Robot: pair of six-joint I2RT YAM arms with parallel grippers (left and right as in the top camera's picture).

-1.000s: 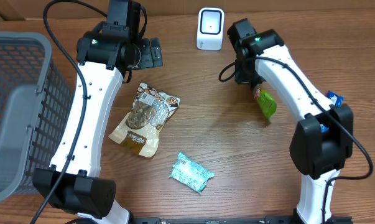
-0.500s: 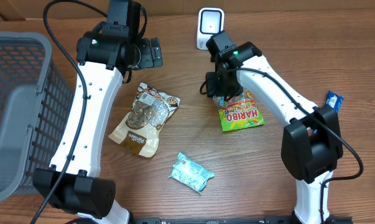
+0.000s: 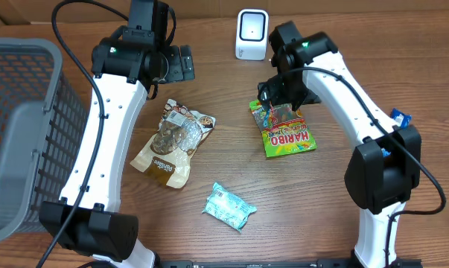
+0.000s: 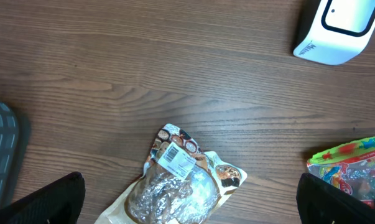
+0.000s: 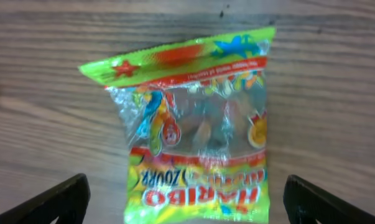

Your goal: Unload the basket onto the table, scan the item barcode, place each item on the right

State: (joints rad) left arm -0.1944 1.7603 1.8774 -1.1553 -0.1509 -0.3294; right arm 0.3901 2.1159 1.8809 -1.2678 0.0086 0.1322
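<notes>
Both the left fingers (image 4: pixel 44 200) and the right fingers (image 5: pixel 50 204) stand spread and empty, so we should pinch the Haribo bag (image 3: pixel 287 138), face-up on the worktop (image 3: pixel 284 208) near the scanner (image 3: pixel 252 34), by an edge, barcode side outward.

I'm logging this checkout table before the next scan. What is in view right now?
scanner: 1, white, back of the table, centre
gummy bag: 1, green with red lettering, flat on the table in front of the scanner
snack bag: 1, tan and clear, left of centre, white label facing up
pouch: 1, teal, front centre
wrapper: 1, blue, right side, partly hidden by the right arm
basket: 1, grey, left edge
table: 1, brown wood
left gripper: 1, black, open, behind the snack bag
right gripper: 1, black, open, above the gummy bag's top end
</notes>
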